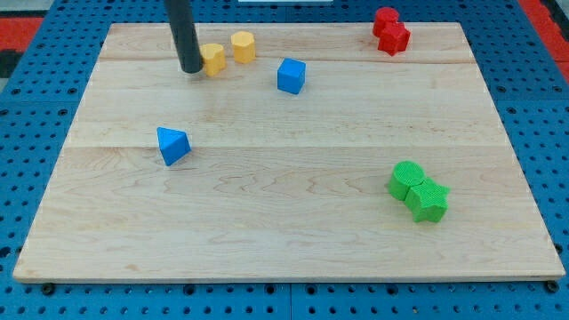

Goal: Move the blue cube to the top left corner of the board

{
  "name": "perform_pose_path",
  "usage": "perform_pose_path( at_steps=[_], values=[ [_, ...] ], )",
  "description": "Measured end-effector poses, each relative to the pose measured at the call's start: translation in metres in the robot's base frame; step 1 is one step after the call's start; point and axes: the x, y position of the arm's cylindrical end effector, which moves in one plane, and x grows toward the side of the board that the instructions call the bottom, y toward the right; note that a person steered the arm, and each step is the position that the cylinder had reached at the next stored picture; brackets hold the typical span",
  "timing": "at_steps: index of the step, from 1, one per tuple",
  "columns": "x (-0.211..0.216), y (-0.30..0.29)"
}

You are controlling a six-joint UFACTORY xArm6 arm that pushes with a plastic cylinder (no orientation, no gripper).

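Note:
The blue cube [291, 76] sits on the wooden board [284, 222] in its upper middle part. My tip [191, 68] is at the view's upper left, well left of the blue cube. It touches or nearly touches the left side of a yellow block [213, 59]. A second yellow block, a hexagonal one, stands just right of the first. The board's top left corner [114, 28] lies up and left of my tip.
A blue triangular block [172, 145] lies at the left middle. Two red blocks [391, 32] sit together at the top right. Two green blocks [419, 191] sit together at the lower right. Blue pegboard surrounds the board.

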Motion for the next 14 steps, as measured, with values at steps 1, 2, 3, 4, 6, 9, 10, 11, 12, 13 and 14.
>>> perform_pose_path(
  at_steps=[1,2,3,4,6,9,10,11,12,13,14],
  values=[
    [-0.014,0.025],
    [-0.033,0.056],
    [-0.032,0.085],
    [-0.027,0.141],
    [0.017,0.154],
    [0.052,0.011],
    [0.072,-0.034],
    [0.087,-0.054],
    [0.106,-0.076],
    [0.084,-0.109],
    [0.043,-0.112]
  ],
)
